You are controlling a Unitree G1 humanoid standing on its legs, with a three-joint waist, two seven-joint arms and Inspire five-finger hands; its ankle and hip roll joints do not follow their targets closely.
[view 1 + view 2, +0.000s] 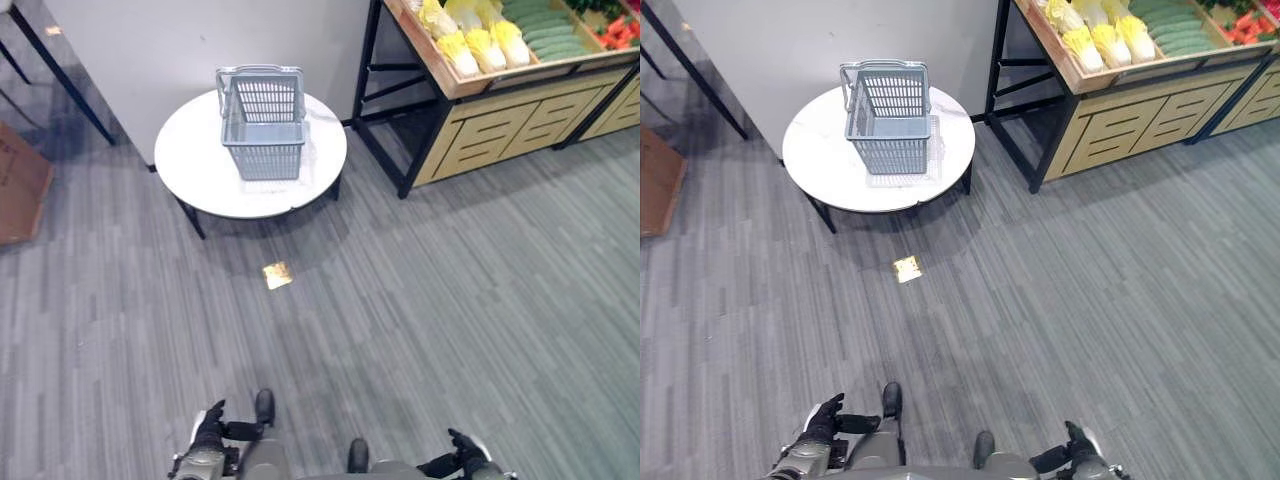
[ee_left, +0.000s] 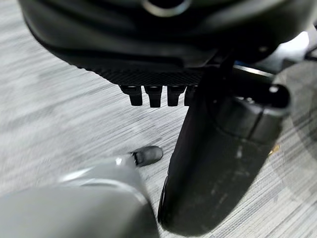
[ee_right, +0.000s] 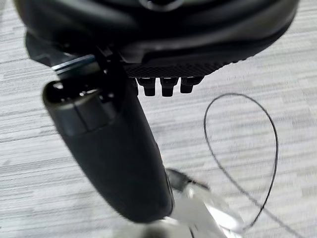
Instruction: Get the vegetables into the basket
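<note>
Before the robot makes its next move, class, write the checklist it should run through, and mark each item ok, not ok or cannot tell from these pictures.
1. Basket upright on the round white table: ok.
2. Basket holding nothing so far: ok, no vegetables show through its mesh.
3. Vegetables within reach: not ok; the yellow cabbages and green cucumbers lie on the wooden stand, far across the floor.
4. Left hand free: ok, fingers relaxed, holding nothing.
5. Right hand free: ok, holding nothing.
6. Floor path to the stand: ok, apart from a small yellow patch.
</note>
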